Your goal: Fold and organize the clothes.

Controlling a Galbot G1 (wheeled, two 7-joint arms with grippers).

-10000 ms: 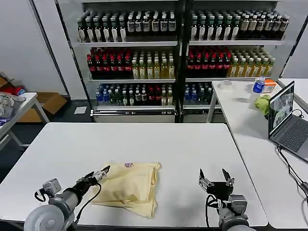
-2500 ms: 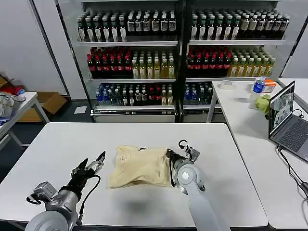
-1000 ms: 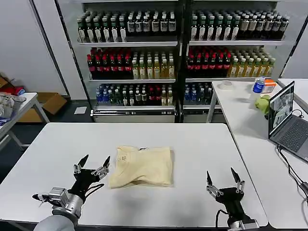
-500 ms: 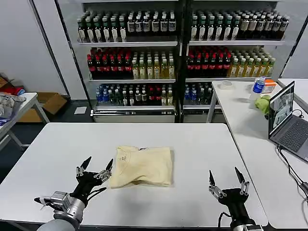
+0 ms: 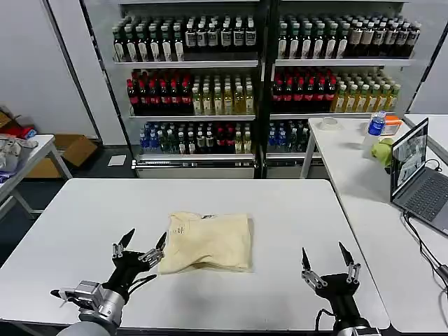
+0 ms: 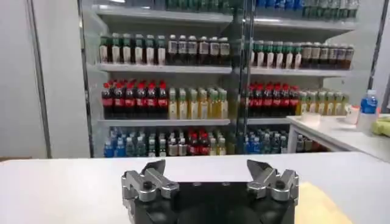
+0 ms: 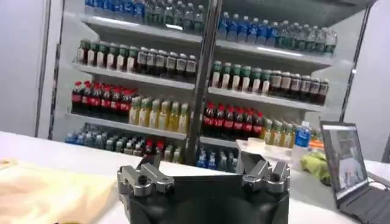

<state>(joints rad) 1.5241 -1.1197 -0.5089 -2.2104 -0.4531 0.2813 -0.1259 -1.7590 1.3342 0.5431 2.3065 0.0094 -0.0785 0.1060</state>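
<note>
Near the white table's (image 5: 294, 210) front edge toward its left corner, the left gripper (image 5: 141, 246) hovers with fingers spread, holding nothing, seemingly just clear of the cream T-shirt (image 5: 206, 240). The T-shirt lies folded near the table's centre. Toward the front right corner, the right gripper (image 5: 327, 264) is likewise spread and empty.

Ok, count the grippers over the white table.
2. The left gripper hovers open beside the folded T-shirt; the right gripper hovers open near the table's front right.
</note>
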